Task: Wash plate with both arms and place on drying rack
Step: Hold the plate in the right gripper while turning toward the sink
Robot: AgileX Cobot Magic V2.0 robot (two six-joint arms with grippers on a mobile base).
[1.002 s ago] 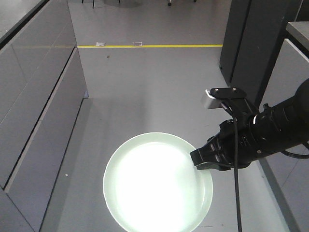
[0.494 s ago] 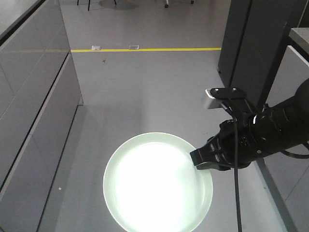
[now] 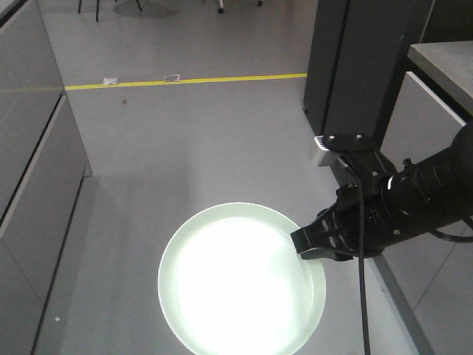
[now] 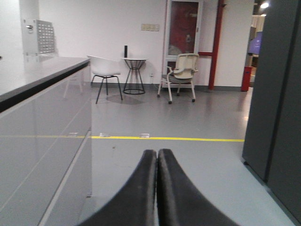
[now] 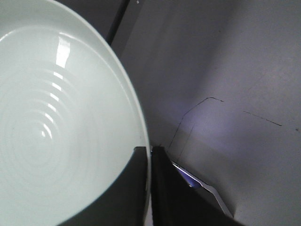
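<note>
The round pale mint-green plate (image 3: 240, 281) hangs level above the grey floor, low in the front view. My right gripper (image 3: 303, 248) is shut on its right rim, with the black arm reaching in from the right. In the right wrist view the plate (image 5: 51, 122) fills the left, and the right gripper (image 5: 149, 153) pinches its rim between both fingers. My left gripper (image 4: 157, 155) is shut and empty, and points down a corridor. It does not show in the front view. The drying rack is out of view.
Grey cabinets (image 3: 29, 148) line the left side. A dark cabinet (image 3: 362, 66) and a counter corner (image 3: 443, 66) stand at the right. A yellow floor line (image 3: 185, 80) crosses ahead. Chairs and a small table (image 4: 136, 75) stand at the far end.
The surroundings have slid left and down in the front view, so the base has moved. The right gripper and the plate keep the same place in the picture.
</note>
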